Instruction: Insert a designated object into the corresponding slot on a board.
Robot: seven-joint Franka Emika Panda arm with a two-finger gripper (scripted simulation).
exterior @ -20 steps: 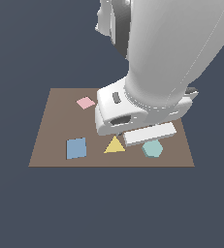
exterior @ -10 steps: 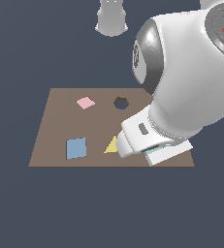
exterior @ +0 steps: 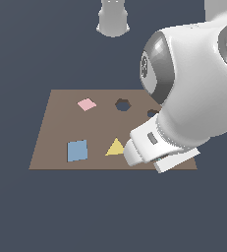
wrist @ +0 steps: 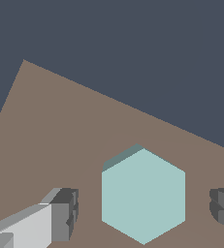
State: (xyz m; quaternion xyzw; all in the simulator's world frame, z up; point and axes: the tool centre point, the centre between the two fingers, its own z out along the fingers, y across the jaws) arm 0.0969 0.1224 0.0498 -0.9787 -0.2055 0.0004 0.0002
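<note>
In the wrist view the pale teal hexagonal block (wrist: 143, 194) lies flat on the brown board (wrist: 60, 131). My gripper (wrist: 145, 213) is open, one finger (wrist: 65, 213) on each side of the block with gaps between. In the exterior view the gripper hides the block. The dark hexagon slot (exterior: 123, 104) shows on the far middle of the board (exterior: 56, 123), away from the block. The dark irregular hole (exterior: 152, 113) is partly covered by the arm.
On the board lie a pink diamond (exterior: 86, 104), a blue square (exterior: 77, 150) and a yellow triangle (exterior: 115, 147). The arm's base (exterior: 113, 19) stands beyond the board. The board's near corner edge shows in the wrist view.
The arm has swung over the board's near corner on the exterior view's right and lowered, covering the teal block. The hexagon slot has come into view.
</note>
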